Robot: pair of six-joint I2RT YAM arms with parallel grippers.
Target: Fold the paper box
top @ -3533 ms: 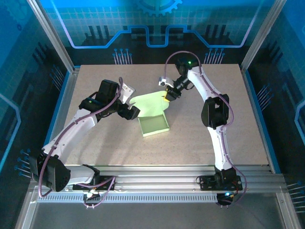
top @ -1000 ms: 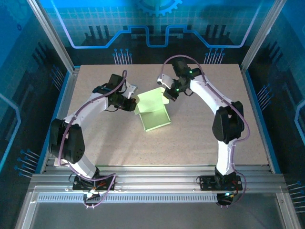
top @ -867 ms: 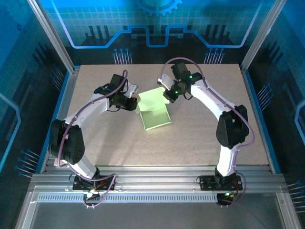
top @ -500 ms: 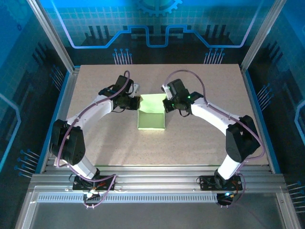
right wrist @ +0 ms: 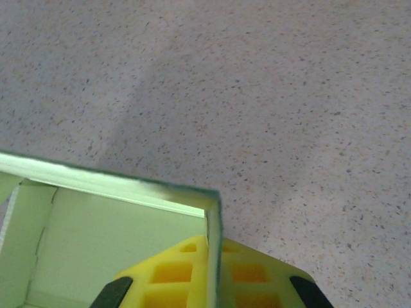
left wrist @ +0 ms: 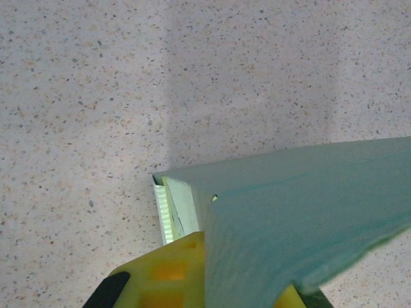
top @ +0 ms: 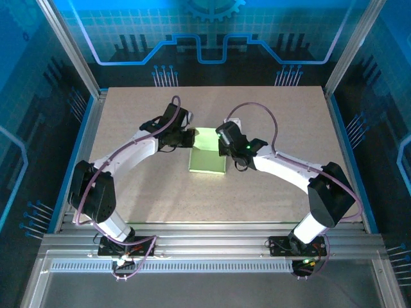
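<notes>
Lime-green card, the paper box (top: 207, 162) lies centred on the table (top: 289, 186), long axis 12 to 6 o'clock, its far end pinched by the left gripper (top: 188, 138) at 10 o'clock and the right gripper (top: 222, 144) at 2.

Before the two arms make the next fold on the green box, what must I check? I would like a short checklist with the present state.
1. Pale lime-green thin card box lies on the speckled grey table: ok.
2. Right claw shut on the box, a yellow pad on each side of the card: ok.
3. Left claw grip on the box: ok, it is shut on the card.
4. One claw at each side of the box's far end: ok.
5. Box closed: not ok, its inside is open to the right wrist view.
</notes>
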